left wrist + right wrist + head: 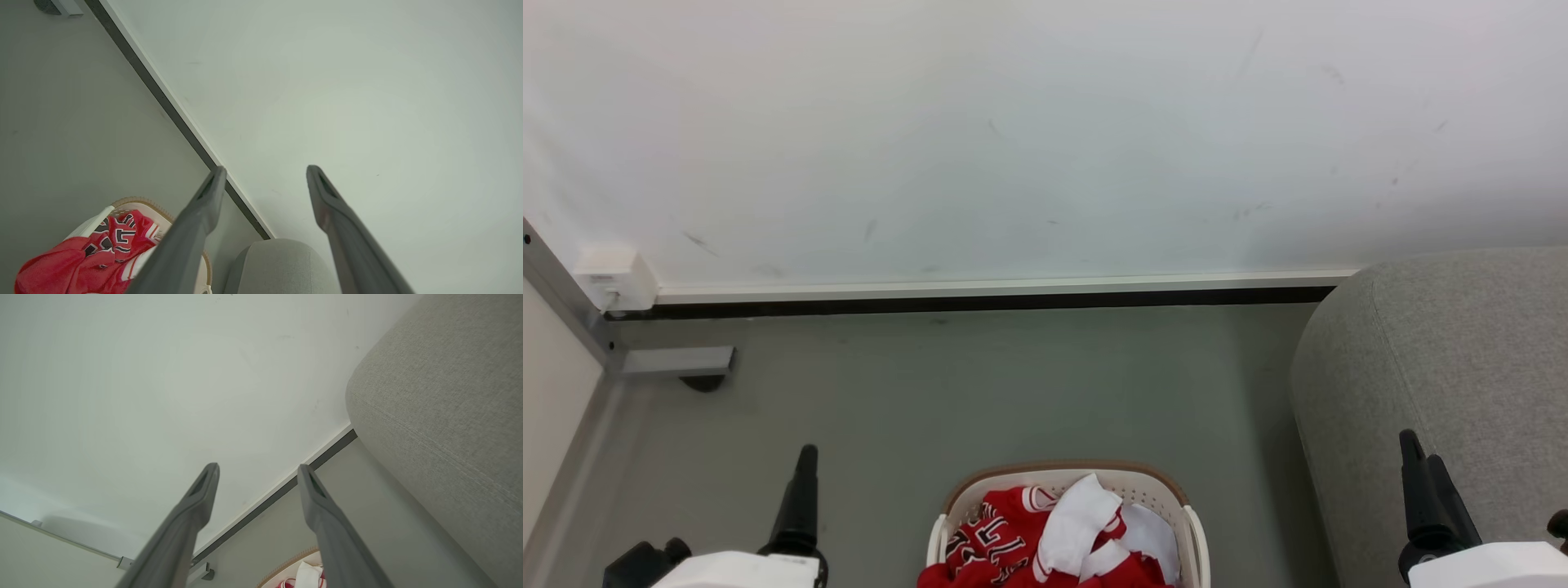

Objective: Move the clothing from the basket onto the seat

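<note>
The clothing (pixel 1021 539), red jersey fabric with white trim and black-and-white lettering, lies heaped in the basket (pixel 980 482), a small cream one with a brown rim at the bottom centre of the head view. To its right rises the large grey seat (pixel 1462 367). A dark finger (pixel 799 498) of my left gripper points up left of the basket, apart from it. In the left wrist view my left gripper (pixel 265 169) is open and empty, with the clothing (pixel 81 261) and the seat (pixel 282 265) below. My right gripper (pixel 258 466) is open and empty beside the seat (pixel 449 416).
A white wall (pixel 1013 122) with a dark baseboard strip (pixel 980 300) closes the far side. A white box (pixel 614 279) and a metal frame foot (pixel 678 361) sit at the far left. Grey floor (pixel 972 392) stretches between the wall and the basket.
</note>
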Tool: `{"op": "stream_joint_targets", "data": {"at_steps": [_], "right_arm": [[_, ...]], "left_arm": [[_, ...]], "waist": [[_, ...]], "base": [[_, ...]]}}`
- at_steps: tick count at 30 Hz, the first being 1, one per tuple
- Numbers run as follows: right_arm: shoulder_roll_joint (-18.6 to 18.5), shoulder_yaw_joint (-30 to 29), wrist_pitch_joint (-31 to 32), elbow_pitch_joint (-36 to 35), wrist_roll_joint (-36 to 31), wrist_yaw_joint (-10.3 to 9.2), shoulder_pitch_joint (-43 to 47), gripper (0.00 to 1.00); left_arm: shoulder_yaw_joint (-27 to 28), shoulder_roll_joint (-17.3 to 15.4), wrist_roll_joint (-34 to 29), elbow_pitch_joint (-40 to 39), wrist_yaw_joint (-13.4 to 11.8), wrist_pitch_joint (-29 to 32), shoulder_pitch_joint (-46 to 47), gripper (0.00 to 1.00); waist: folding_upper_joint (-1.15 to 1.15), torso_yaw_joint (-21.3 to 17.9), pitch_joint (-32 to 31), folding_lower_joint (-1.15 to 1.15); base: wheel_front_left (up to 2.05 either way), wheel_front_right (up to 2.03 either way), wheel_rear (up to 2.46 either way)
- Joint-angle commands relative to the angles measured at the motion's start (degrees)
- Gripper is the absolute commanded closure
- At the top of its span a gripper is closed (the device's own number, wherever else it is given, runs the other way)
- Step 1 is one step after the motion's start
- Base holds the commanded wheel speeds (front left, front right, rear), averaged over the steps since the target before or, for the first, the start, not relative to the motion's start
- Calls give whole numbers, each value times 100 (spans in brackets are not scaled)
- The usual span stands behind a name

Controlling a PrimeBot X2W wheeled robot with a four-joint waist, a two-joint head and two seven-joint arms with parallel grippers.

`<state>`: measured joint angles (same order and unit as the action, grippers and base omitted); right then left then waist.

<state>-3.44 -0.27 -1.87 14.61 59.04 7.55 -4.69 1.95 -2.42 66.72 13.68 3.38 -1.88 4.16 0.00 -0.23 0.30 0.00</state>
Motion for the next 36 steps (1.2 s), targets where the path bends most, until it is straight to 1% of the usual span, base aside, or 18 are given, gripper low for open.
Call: {"op": "stream_joint_targets", "data": {"at_steps": [1, 7, 15, 27, 36], "right_arm": [[-73, 42, -64, -100, -275, -3, -173, 0], [-100, 157, -188, -53, -990, -4, -192, 0], [-94, 258, -339, 28, -1718, -5, -212, 0], [-100, 360, -548, 123, -2565, -6, -264, 0], [-96, 373, -686, 210, -3088, -7, -276, 0]], "left_arm": [[3, -40, -294, -118, -43, -63, 31, 0], [-31, -42, -1069, -179, -134, -187, -12, 0], [-32, -46, -1977, -241, -189, -339, -80, 0], [-87, -50, -2974, -374, -238, -543, -151, 0], [-157, -53, -3613, -266, -244, -686, -194, 0]], "waist": [[0, -1, 0, 0], [0, -5, -3, 0], [0, -10, -9, 0], [0, -9, -7, 0], [0, -30, -5, 0]], "base": [[0, 0, 0], [0, 0, 0], [0, 0, 0], [0, 0, 0], [0, 0, 0]]}}
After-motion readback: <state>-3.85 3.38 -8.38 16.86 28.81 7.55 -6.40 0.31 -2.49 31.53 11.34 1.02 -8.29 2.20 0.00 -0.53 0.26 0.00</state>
